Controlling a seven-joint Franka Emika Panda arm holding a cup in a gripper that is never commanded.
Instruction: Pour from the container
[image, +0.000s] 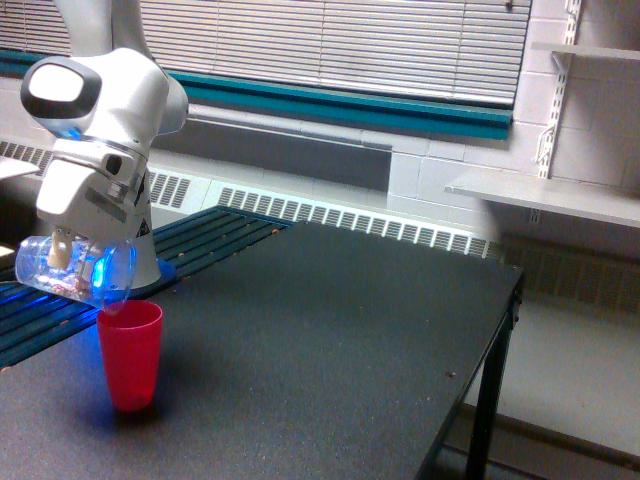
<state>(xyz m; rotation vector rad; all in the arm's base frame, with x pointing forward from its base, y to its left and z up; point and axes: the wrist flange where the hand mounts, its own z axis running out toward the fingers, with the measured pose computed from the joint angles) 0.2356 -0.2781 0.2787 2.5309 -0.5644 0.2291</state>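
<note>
The container (72, 270), a clear plastic cup, lies nearly on its side at the exterior view's left, its mouth toward the right and tipped slightly down. A few brownish-pink pieces show along its lower wall. My gripper (75, 262) is shut on the container, lit blue from inside the hand. The container's mouth hangs just above the rim of a red cup (129, 355) that stands upright on the black table (330, 330).
The arm's white base stands behind the red cup beside blue slatted rails (215, 235). The table's edge and leg (490, 400) are at the right. A wall heater and window blinds run along the back, with white shelves (545, 195) at the right.
</note>
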